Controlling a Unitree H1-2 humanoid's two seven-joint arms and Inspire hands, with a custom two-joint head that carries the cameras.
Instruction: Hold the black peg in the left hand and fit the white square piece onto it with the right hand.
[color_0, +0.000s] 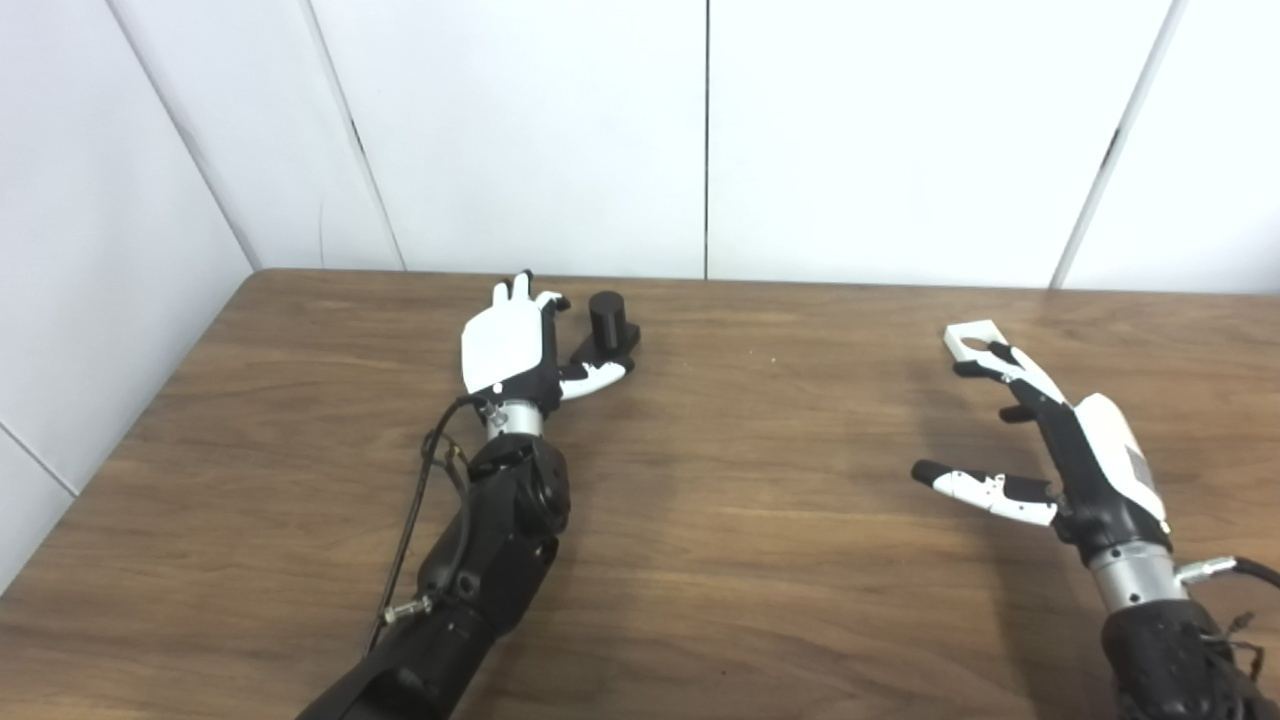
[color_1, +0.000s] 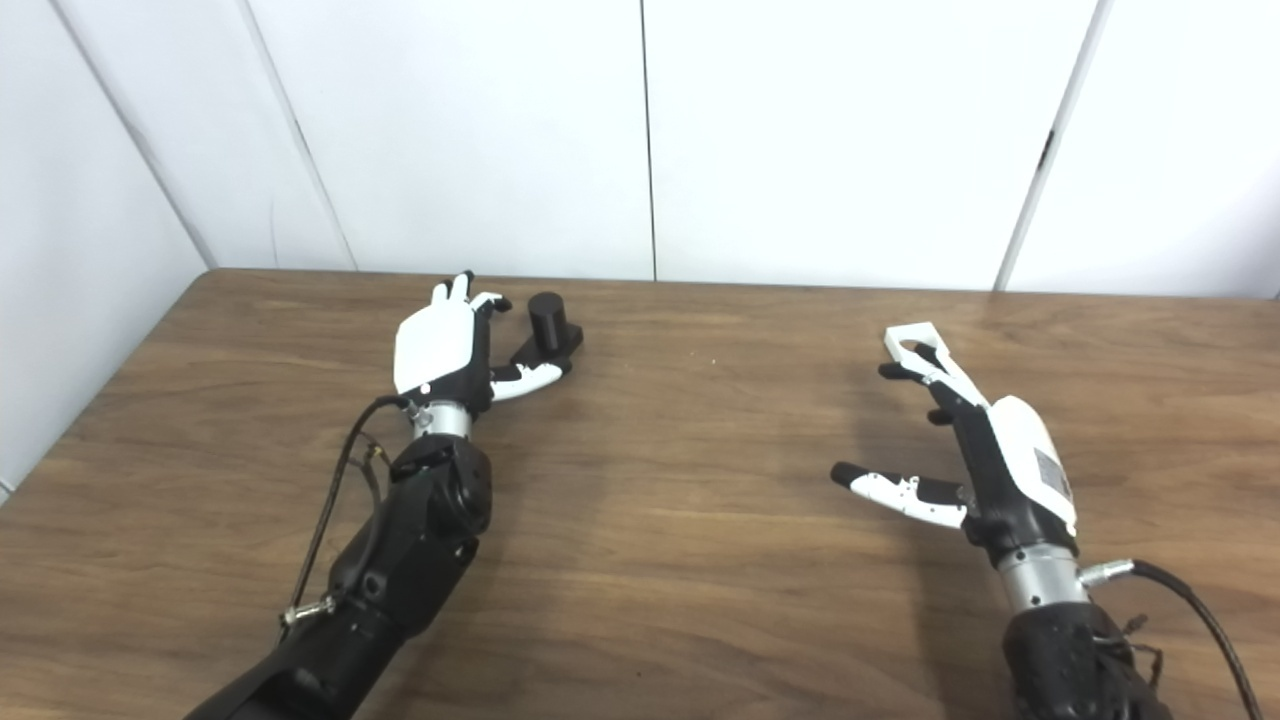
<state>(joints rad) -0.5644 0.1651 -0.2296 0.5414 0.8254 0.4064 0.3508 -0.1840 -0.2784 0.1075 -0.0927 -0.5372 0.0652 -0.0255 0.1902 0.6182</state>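
Two robot arms reach in from the bottom edge over a brown wood-grain table, w/ white wall panels filling the top half of the frame. Left hand, upper left of center, lies palm-down near the table's far edge, fingers extended and apart, thumb angled out to the right; it grips nothing. The black peg stands upright on a dark base just right of that hand, beside the fingers and close above the thumb; whether the thumb touches the base can't be told. Right hand, at right of frame, is spread wide, thumb jutting left well apart from the fingers. The white square piece, a flat frame w/ an opening in its middle, sits at the tips of those fingers in the upper right area; the fingertips overlap its near edge, but no closed grasp on it shows. Peg and white piece are well apart, w/ bare table between them. A black cable loops along the left forearm.
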